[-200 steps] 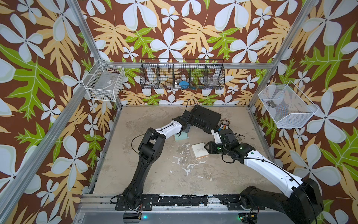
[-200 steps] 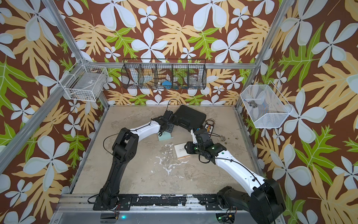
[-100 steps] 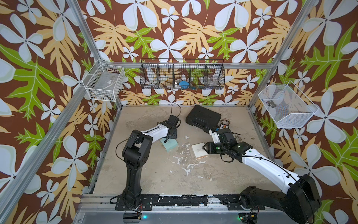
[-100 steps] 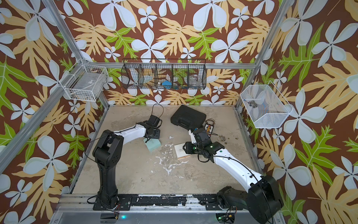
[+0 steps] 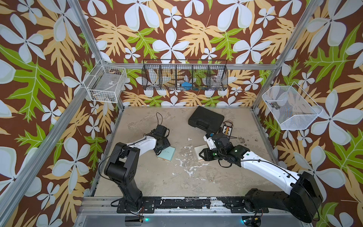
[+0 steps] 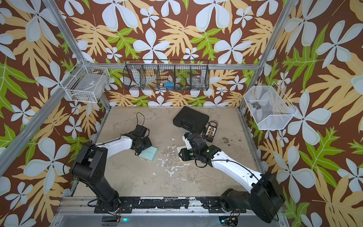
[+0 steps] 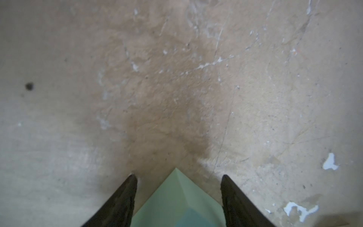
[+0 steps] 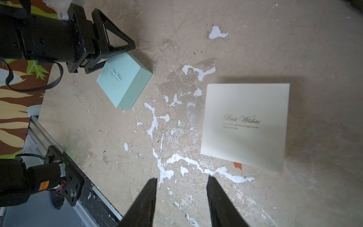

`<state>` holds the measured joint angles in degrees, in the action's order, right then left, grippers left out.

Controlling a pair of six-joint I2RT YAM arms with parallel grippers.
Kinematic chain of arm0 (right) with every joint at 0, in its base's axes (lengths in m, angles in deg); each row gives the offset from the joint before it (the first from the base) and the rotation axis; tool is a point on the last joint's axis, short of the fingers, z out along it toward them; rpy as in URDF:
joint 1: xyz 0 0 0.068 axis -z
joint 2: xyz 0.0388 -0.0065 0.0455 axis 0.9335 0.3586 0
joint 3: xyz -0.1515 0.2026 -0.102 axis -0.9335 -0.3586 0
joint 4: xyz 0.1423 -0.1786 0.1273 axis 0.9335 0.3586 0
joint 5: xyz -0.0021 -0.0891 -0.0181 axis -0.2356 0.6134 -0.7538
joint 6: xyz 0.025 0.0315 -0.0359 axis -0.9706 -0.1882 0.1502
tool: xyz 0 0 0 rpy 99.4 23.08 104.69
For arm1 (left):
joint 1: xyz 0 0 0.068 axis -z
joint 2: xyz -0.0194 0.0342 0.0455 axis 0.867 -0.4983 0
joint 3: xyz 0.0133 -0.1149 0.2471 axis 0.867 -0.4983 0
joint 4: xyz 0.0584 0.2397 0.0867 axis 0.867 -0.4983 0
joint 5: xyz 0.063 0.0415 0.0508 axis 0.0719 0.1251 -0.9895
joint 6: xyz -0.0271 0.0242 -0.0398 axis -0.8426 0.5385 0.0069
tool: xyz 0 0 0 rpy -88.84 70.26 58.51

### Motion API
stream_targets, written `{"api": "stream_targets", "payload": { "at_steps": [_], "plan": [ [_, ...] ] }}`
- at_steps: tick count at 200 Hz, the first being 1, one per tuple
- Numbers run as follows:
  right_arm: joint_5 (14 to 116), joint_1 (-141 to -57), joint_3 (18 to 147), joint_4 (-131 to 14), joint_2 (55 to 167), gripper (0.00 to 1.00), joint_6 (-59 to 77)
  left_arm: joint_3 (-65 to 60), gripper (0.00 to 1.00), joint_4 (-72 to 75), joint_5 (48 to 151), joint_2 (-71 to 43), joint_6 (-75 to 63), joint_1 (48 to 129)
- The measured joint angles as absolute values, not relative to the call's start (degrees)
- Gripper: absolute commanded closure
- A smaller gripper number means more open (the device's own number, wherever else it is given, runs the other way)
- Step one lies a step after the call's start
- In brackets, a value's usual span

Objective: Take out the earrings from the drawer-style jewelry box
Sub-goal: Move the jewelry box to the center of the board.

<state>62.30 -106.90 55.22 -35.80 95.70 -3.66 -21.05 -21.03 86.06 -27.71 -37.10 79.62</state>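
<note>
Left arm (image 5: 141, 144): elbow folded high, forearm reaching low toward the table's middle, wrist tipped down. Left gripper (image 7: 178, 175) straddles one corner of the mint box (image 8: 125, 80). Its jaws stand apart, with bare table (image 8: 255, 49) showing between one fingertip and the box wall, so it reads as let go, not clamped. The box lies flat and shut. Further right come white paint chips (image 8: 157, 121). In front of them, in a top view, a few tiny pale-gold specks (image 5: 212, 179) lie on the bare surface, well apart from both boxes. I take these for the earrings, though they are too small to be sure; none shows in either claw. Judged handling: featherweight, hard and slick, likely to skid or flick from under a pad. Best taken with the fingertips down at the table, closing slowly on the widest part, one piece at a time. Next right is the cream box (image 8: 245, 125), also shut, with an orange tab (image 8: 237, 165) poking from one edge. That looks like the drawer pull and the place to grip; the card body is probably light and will slide unless braced. Right arm (image 5: 263, 167): stretched diagonally in from the front corner, wrist bent. Right gripper (image 8: 182, 177) hangs above the table just beside the cream box, jaws parted, nothing between them.
</note>
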Motion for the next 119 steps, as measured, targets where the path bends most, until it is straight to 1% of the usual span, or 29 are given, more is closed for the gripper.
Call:
{"api": "stream_targets", "payload": {
  "at_steps": [32,69,119],
  "plan": [
    [63.7,-108.7,55.3,-35.7,96.1,0.53,-3.6,-24.8,0.29,-20.7,89.7,-23.8,-45.9,79.5],
    [65.5,-113.4,55.8,-35.3,97.2,0.53,-2.8,-30.9,0.31,-17.4,92.9,-19.1,-56.2,79.5],
    [67.3,-119.2,55.5,-35.4,99.1,0.53,-2.6,-33.8,0.35,-13.2,96.3,-17.7,-62.0,79.7]
  ]
}}
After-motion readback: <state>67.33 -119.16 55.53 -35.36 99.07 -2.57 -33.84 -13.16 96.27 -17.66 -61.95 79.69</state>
